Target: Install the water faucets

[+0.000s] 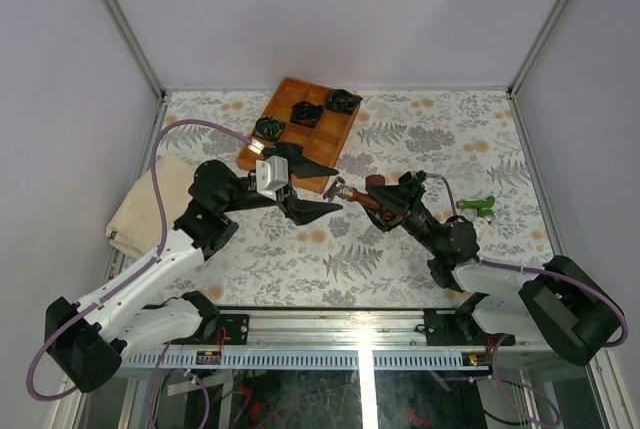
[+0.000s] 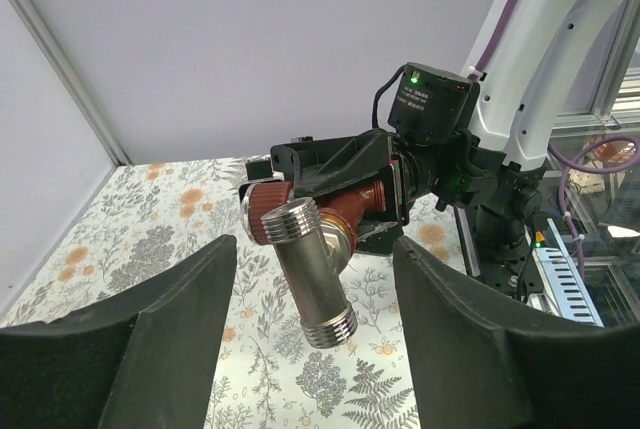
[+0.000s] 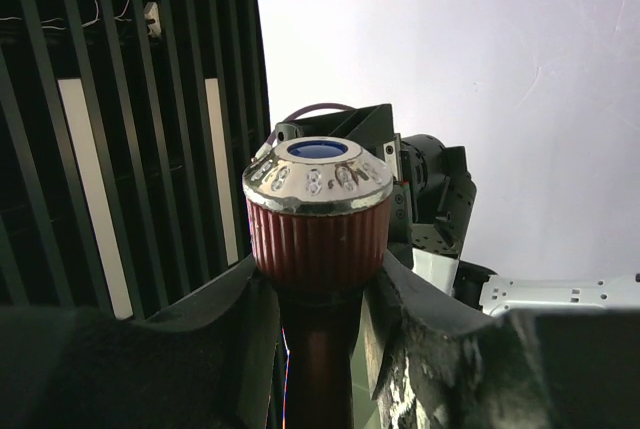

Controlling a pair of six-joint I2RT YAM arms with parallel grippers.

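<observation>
Two arms (image 1: 150, 269) (image 1: 490, 279) angle inward, the right tool (image 1: 375, 196) pinching the red-brown faucet (image 2: 345, 214), the left tool (image 1: 322, 189) spread facing it.

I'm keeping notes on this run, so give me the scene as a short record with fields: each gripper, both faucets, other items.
red-brown faucet: off the table, silvery threaded end out
right gripper: shut on red-brown faucet
left gripper: open, fingers either side of the silvery end
green faucet: lying on table, right side, untouched
wooden tray: far side, three coiled bundles
cloth: beige, left side
</observation>
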